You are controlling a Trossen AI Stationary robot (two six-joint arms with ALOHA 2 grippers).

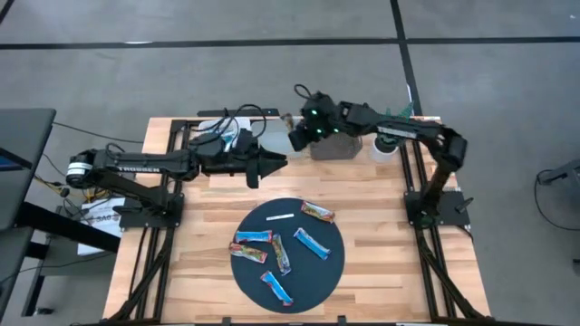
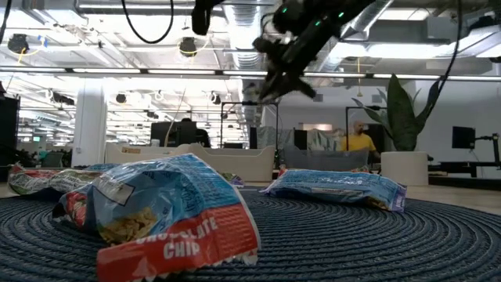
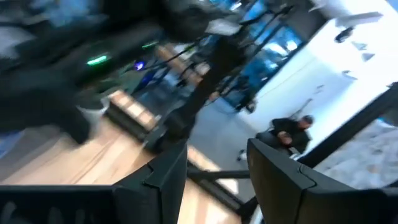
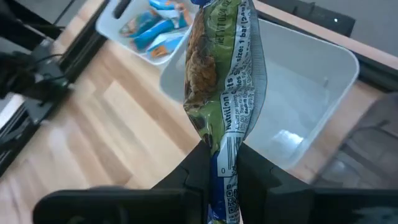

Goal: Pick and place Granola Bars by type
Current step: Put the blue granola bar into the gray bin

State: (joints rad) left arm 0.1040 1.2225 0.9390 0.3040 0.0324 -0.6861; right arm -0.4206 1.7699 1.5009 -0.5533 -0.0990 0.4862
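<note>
right gripper holds a bar over the far bins

the right gripper (image 4: 221, 167) is up at the far edge of the table, fingers pinched tight on the end of a green-and-silver bar (image 4: 222, 81), which hangs over an empty white bin (image 4: 317, 93). just beside that bin sits a second bin (image 4: 127, 28) with blue and orange bars already in it. the left gripper (image 1: 272, 165) waits at the far left-centre of the table, above the wood, its fingers (image 3: 168, 174) parted a little with nothing between them. nearer, on the dark round mat (image 1: 331, 263), six bars lie loose: one orange-brown (image 1: 317, 212) on the far right, three blue ones (image 1: 252, 237) and two red-and-green ones spread across the middle and near side. a thin white strip (image 1: 280, 217) lies on the far part of the mat.
</note>
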